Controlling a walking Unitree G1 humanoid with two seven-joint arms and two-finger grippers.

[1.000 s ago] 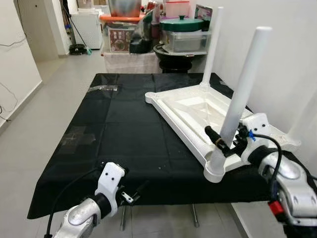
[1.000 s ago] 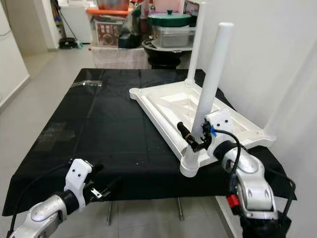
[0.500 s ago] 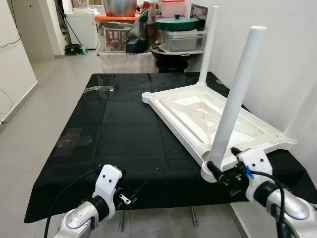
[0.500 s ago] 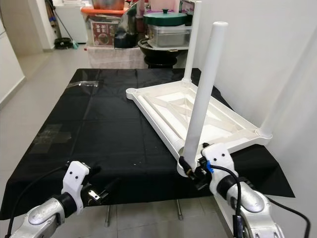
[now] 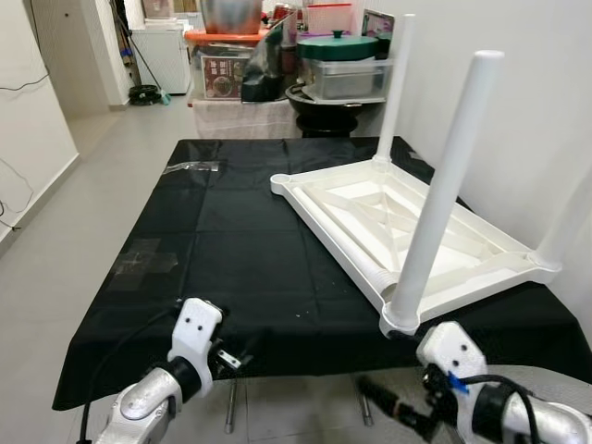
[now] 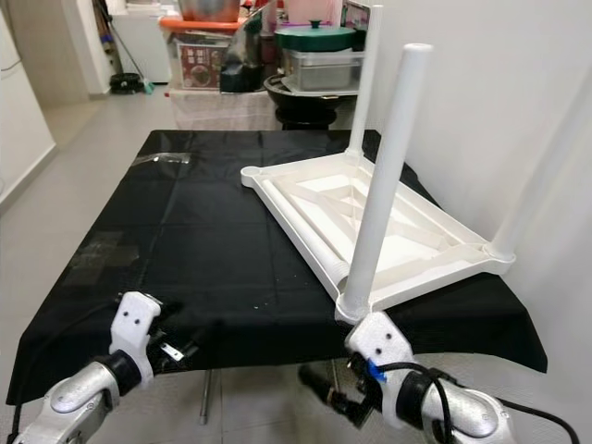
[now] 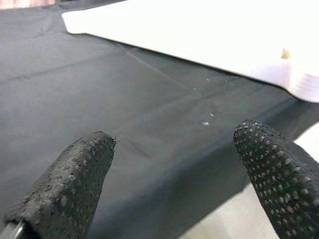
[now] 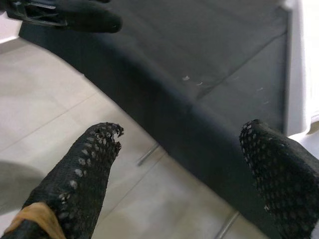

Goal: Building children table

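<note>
- Where the upturned children's table lay on the black-draped counter, its near corner reached the edge; a nudge there could tip it off.
- Both pincers, left and right, hung released higher than that edge, holding nothing.
- The far-right leg merged with the white wall.

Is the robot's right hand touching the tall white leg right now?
Apart. In the left eye view the right gripper hangs in front of the table's edge, open, with black cloth between it and the near leg.
</note>
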